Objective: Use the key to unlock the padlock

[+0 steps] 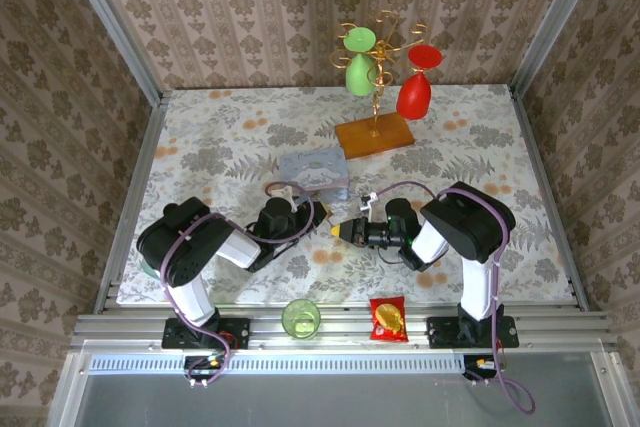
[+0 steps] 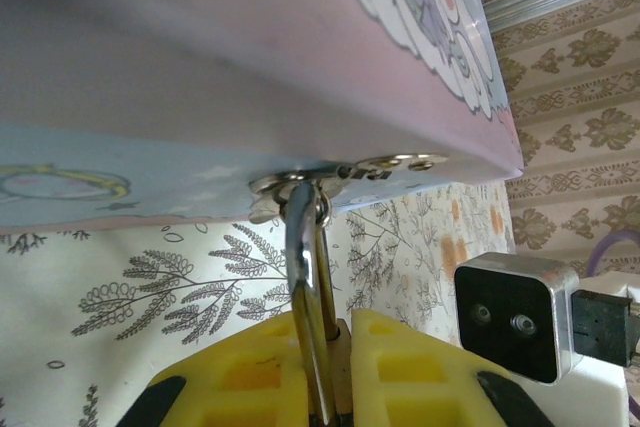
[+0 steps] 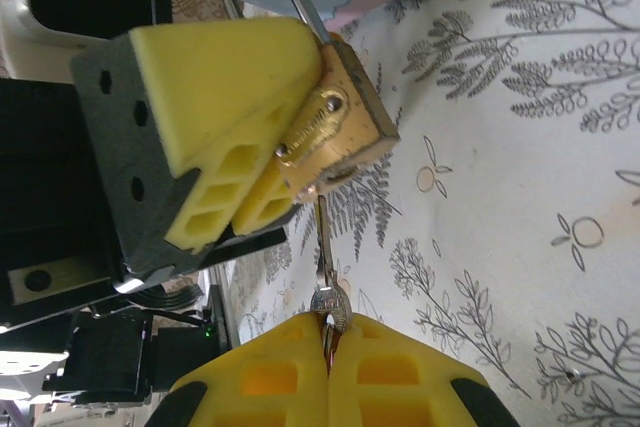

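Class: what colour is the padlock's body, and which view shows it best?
The padlock body is brass-gold; the right wrist view shows it best.

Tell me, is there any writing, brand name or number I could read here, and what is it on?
No text here can be read.
On the padlock: a raised mark on its brass side, too blurred to read.
On the key: nothing legible.
On the snack packet: print too small to read.
On the pale blue tin: drawings, no legible words.
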Robot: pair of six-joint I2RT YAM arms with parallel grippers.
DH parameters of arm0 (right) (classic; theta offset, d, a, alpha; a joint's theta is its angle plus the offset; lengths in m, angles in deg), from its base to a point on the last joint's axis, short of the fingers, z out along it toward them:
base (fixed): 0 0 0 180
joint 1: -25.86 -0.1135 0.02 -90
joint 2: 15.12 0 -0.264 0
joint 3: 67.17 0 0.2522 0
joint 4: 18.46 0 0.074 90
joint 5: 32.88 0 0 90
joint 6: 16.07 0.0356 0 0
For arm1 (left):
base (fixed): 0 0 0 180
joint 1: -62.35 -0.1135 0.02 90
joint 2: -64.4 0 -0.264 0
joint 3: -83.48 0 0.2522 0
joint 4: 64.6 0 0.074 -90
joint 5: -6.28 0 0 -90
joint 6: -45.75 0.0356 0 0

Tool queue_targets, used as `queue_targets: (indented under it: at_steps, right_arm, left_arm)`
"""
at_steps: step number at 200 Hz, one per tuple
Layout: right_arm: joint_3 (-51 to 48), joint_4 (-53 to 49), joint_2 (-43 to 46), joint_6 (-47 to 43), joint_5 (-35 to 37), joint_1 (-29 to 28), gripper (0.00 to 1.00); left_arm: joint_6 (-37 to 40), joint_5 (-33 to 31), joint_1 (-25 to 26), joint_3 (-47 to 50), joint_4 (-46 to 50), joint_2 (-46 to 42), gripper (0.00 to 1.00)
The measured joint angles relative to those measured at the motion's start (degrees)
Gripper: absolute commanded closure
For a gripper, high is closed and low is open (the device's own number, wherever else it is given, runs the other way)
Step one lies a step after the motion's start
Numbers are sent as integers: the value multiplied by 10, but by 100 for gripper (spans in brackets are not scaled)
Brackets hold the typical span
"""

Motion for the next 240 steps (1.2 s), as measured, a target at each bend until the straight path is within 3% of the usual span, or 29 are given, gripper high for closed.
queue_targets:
  at_steps: [89, 240]
  right_arm:
    - [0, 1, -8, 2, -15, 25, 100]
    - [2, 7, -18, 4, -23, 29, 100]
  left_arm:
    - [-25, 2, 0, 16, -57, 31, 100]
    - [-38, 0, 7, 8, -70, 42, 100]
